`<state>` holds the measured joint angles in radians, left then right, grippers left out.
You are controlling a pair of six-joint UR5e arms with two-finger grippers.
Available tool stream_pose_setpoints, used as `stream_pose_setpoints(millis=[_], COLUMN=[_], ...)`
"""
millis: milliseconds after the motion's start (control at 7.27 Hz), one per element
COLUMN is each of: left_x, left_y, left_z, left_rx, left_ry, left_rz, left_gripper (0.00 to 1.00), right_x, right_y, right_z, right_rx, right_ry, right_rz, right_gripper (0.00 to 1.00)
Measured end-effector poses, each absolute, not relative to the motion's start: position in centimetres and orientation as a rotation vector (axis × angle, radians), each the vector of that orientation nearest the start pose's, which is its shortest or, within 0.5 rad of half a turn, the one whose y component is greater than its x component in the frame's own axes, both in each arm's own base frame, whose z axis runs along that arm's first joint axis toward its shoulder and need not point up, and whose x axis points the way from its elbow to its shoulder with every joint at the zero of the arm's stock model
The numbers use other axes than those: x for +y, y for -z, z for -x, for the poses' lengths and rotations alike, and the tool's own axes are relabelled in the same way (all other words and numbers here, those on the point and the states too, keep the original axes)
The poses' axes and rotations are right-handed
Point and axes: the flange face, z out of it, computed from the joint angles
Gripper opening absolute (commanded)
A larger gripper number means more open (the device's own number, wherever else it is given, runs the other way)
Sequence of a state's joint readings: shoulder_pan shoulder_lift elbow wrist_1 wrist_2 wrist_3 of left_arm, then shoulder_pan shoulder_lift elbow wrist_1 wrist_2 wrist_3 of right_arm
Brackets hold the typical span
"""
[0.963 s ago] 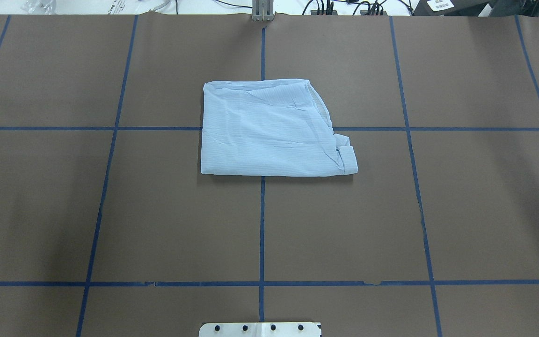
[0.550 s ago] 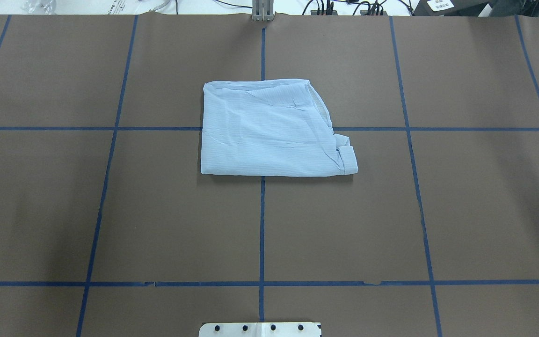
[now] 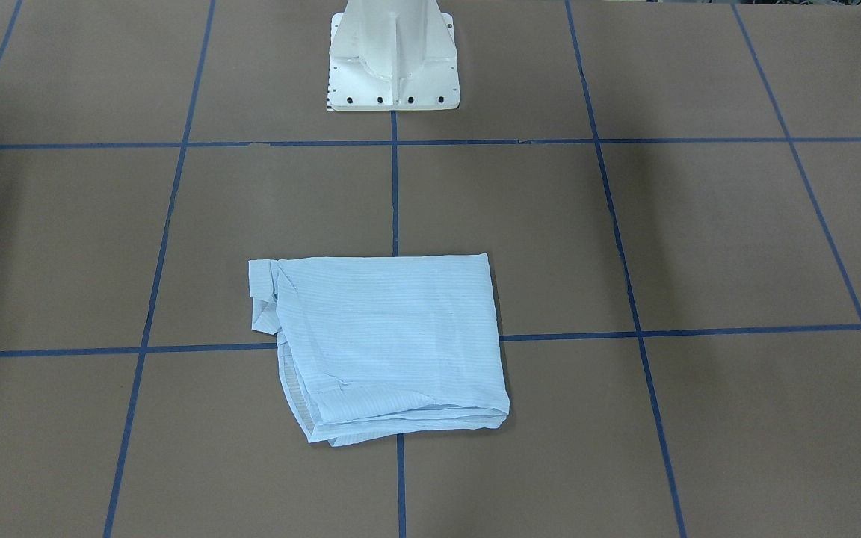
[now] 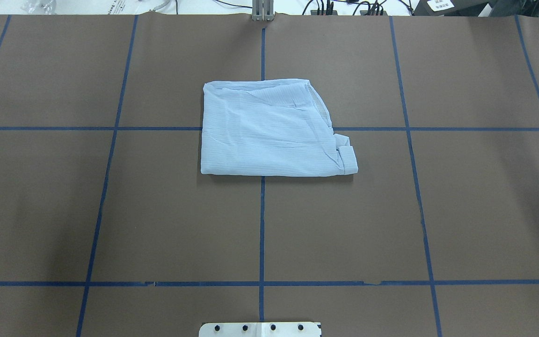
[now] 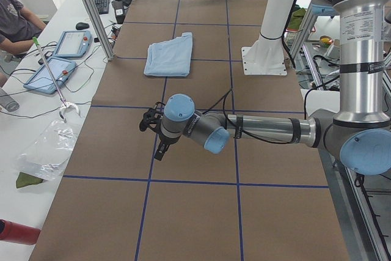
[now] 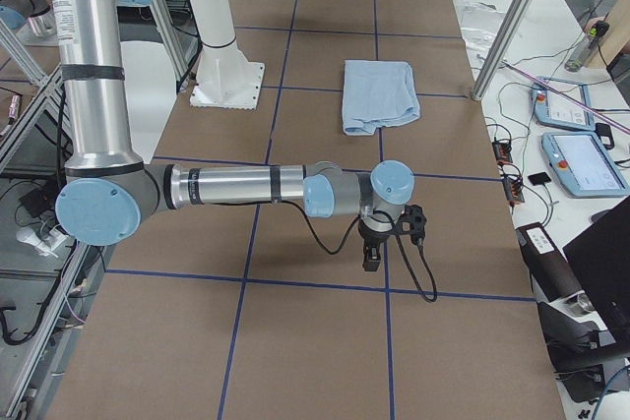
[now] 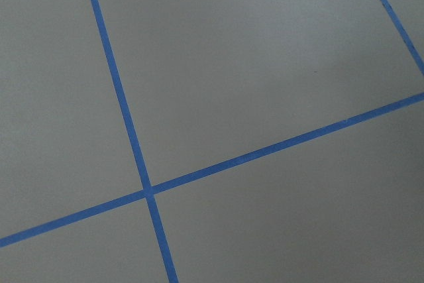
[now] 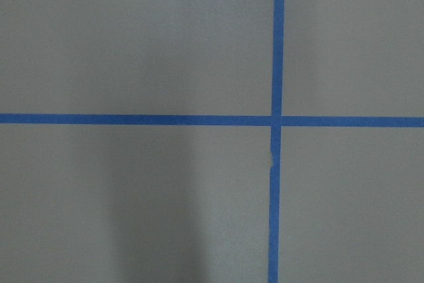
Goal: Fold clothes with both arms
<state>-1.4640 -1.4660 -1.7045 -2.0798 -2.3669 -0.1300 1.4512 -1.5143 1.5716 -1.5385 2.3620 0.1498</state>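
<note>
The light-blue striped shirt [image 4: 269,135] lies folded into a rough rectangle at the middle of the brown table, with a cuff sticking out at one corner. It also shows in the front-facing view [image 3: 386,344] and in both side views [image 5: 170,54] [image 6: 377,93]. Neither gripper touches it. My left gripper [image 5: 160,148] hangs low over the table far off to the shirt's left. My right gripper [image 6: 371,261] hangs low far off to its right. I cannot tell whether either is open or shut. Both wrist views show only bare table.
The white pedestal base [image 3: 393,67] stands at the robot's edge of the table. Blue tape lines [image 4: 262,224] grid the brown surface. Tablets [image 5: 58,68], cables and a plastic bag lie on the white bench beyond the far edge, where a person [image 5: 15,19] sits.
</note>
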Motion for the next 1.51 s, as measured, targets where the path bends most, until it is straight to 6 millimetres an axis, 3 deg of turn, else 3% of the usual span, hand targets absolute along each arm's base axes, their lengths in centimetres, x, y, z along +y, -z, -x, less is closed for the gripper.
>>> stream_pose_setpoints(millis=[550,962,1512], left_x=[-48.6,-48.0,-47.5], left_y=[-57.7,-59.3,-59.3], left_z=[1.4,5.1,6.0], left_rx=[0.824,0.809,0.808], left_ry=[-0.16,-0.07,-0.047], left_rz=[-0.359,-0.341,-0.34], left_gripper=[1.0,1.0,1.0], right_x=[-52.5,-52.5,-52.5], right_y=[-62.6,-62.7,-62.8], right_z=[0.1,0.1,0.0], right_rx=[-0.804,-0.803,-0.801], right_ry=[0.001,0.0,-0.007], right_rz=[0.014,0.015,0.018], right_gripper=[1.0,1.0,1.0])
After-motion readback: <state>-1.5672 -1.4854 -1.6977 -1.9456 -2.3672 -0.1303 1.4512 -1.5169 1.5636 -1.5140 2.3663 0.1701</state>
